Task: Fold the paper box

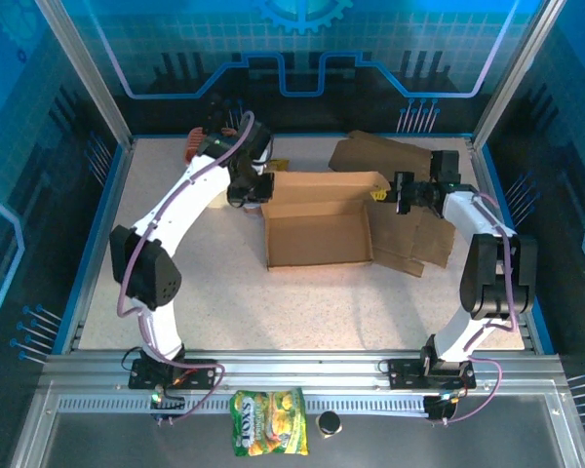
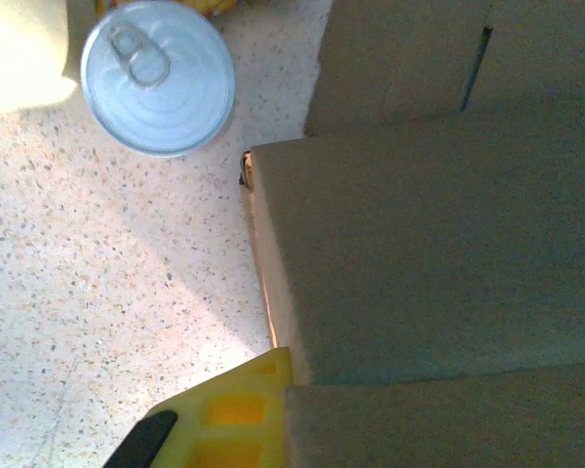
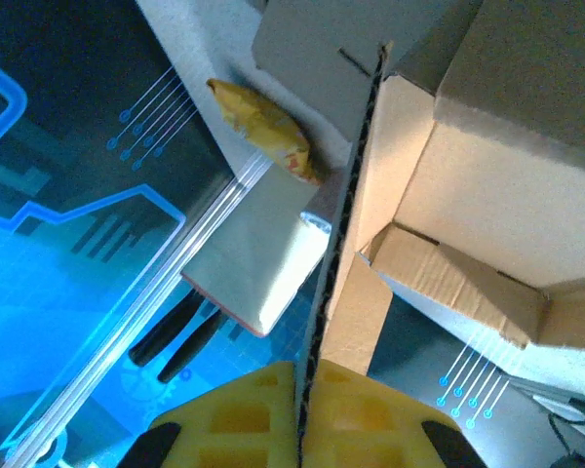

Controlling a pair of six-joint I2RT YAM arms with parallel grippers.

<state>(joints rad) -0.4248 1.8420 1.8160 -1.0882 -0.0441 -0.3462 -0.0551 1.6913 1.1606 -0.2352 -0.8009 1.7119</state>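
The brown paper box (image 1: 317,234) lies open at mid-table, with flaps spread toward the back and right. My left gripper (image 1: 255,190) is at its back-left corner. In the left wrist view one yellow finger (image 2: 229,419) presses against the cardboard wall (image 2: 419,263), and the other finger is hidden behind it. My right gripper (image 1: 395,192) is at the box's right wall. In the right wrist view both yellow fingertips pinch the cardboard edge (image 3: 346,224) between them, with the gripper (image 3: 302,400) shut on it.
A silver tin can (image 2: 158,78) stands just left of the box corner. A yellow snack packet (image 3: 263,127) lies by the back wall. Another snack bag (image 1: 268,436) and a small black item (image 1: 329,423) rest on the front rail. Glass walls enclose the table.
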